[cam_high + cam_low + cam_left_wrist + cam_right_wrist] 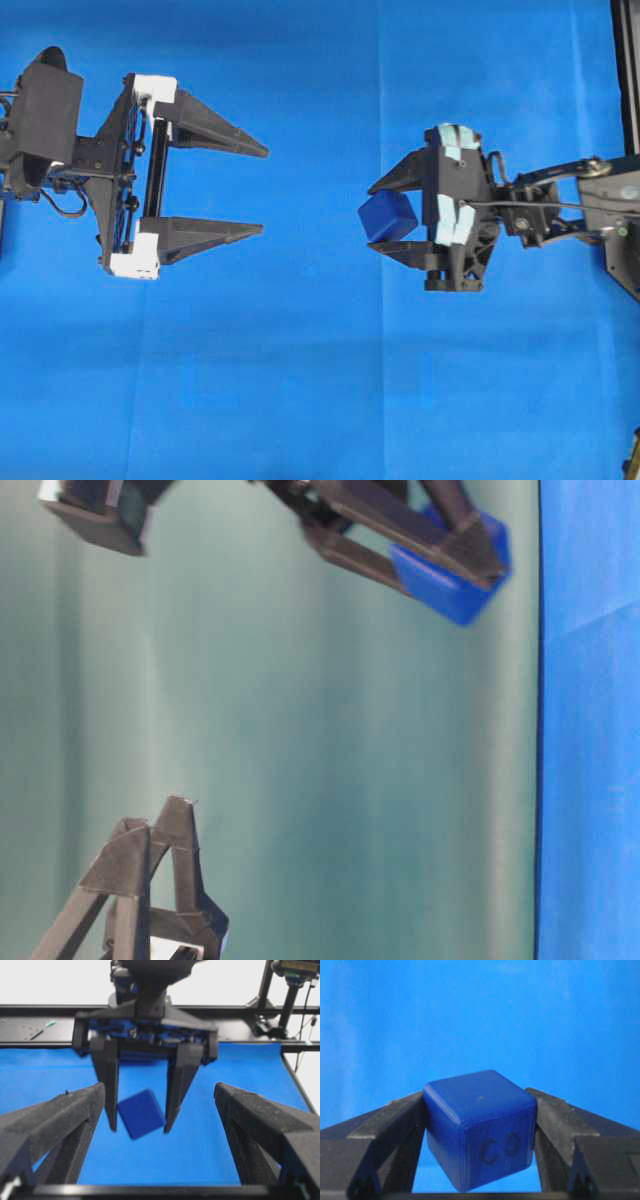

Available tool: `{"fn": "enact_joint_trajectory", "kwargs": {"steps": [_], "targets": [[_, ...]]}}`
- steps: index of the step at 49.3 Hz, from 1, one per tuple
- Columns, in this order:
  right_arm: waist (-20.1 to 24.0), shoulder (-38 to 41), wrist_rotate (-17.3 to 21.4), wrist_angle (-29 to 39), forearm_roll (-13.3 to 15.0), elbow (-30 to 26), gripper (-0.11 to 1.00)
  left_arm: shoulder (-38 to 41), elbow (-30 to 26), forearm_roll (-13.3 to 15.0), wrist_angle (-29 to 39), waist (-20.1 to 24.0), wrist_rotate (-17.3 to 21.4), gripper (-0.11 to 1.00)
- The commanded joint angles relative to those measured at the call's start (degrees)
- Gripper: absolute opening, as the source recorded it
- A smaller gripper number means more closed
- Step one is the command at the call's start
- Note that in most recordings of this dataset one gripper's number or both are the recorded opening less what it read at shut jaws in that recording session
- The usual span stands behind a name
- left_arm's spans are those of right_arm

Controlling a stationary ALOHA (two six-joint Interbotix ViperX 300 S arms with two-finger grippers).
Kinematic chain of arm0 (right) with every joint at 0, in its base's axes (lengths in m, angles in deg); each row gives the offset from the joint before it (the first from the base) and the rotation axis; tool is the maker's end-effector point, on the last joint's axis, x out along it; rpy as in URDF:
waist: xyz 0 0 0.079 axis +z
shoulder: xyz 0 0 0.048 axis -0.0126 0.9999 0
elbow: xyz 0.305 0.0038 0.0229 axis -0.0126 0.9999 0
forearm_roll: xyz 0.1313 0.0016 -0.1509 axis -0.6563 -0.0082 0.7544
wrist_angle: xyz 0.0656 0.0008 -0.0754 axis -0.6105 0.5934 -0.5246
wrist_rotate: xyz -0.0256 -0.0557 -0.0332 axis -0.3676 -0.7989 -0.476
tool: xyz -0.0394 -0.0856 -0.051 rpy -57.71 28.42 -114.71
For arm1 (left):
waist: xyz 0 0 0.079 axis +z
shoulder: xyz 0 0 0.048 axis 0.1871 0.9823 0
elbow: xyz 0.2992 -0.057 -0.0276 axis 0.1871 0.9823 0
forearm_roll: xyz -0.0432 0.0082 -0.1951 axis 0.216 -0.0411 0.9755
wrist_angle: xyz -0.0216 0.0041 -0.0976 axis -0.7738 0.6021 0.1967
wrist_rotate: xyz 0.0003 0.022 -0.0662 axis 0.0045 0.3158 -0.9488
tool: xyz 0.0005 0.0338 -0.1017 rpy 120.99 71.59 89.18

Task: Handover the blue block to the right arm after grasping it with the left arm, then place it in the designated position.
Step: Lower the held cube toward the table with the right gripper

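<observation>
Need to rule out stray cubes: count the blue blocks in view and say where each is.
1. The blue block is clamped between the right gripper's fingers, above the blue cloth. The open left gripper holds none.

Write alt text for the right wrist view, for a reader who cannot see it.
A dark-blue block fills the centre, clamped between the two black fingers of the right gripper, one pressing each side. Handwritten marks show on its front face, and plain blue cloth lies behind.

A blue cloth (pixel 320 400) covers the desk, creased down its middle. Behind it runs a black metal frame (pixel 30 1030), with a green backdrop (pixel 300 760) beyond.
</observation>
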Motion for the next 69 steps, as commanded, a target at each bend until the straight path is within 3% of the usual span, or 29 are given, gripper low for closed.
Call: {"fn": "enact_joint_trajectory", "kwargs": {"steps": [1, 8, 16, 43, 69], "targets": [[-1.41, 1.49, 0.09, -5.19, -0.18, 0.53, 0.53, -0.88, -0.62, -0.18, -0.35, 0.00, 0.00, 0.93], [-3.96, 6.42, 0.09, -13.54, -0.35, 2.46, 0.53, -0.88, -0.62, -0.18, -0.35, -0.09, 0.00, 0.93], [-6.15, 11.78, 0.09, -18.46, -0.35, 2.37, 0.53, -0.88, -0.62, -0.18, -0.26, -0.09, 0.00, 0.93], [-10.11, 20.65, -0.35, -26.02, -0.35, 1.32, 0.53, -0.62, -0.53, -0.18, -0.35, -0.09, 0.09, 0.93], [-10.11, 21.09, -0.35, -27.95, -0.35, 1.32, 0.53, -0.62, -0.62, -0.18, -0.35, 0.00, 0.09, 0.93]]}}
